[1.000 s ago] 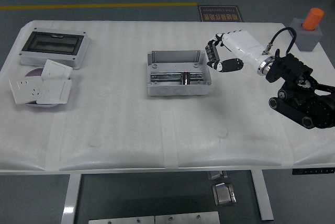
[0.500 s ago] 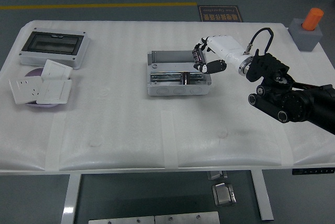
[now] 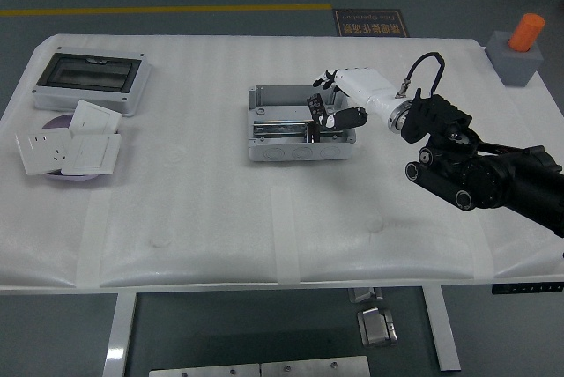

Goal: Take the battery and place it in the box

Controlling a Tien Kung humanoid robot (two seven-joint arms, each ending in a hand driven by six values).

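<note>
Right hand [image 3: 339,99] has swung leftward over the last second, from beside the box's right end to over the box [image 3: 300,123] itself, forearm trailing in from the right. Fingers are opening away from a small dark object, likely the battery [image 3: 315,105], which now hangs just above the box's open right half, near the metal rail inside. Judgement: transport is basically done, release into the box is under way; the drop needs to clear the right wall. Left arm not visible. Writing: a dark floor sign [image 3: 371,22] beyond the table's far edge carries text, too small to read. No legible labels on the box, the breaker enclosure [image 3: 88,79] or the white socket plates [image 3: 70,146] at left. Orange-capped grey block [image 3: 520,49] sits at far right, unmarked.
</note>
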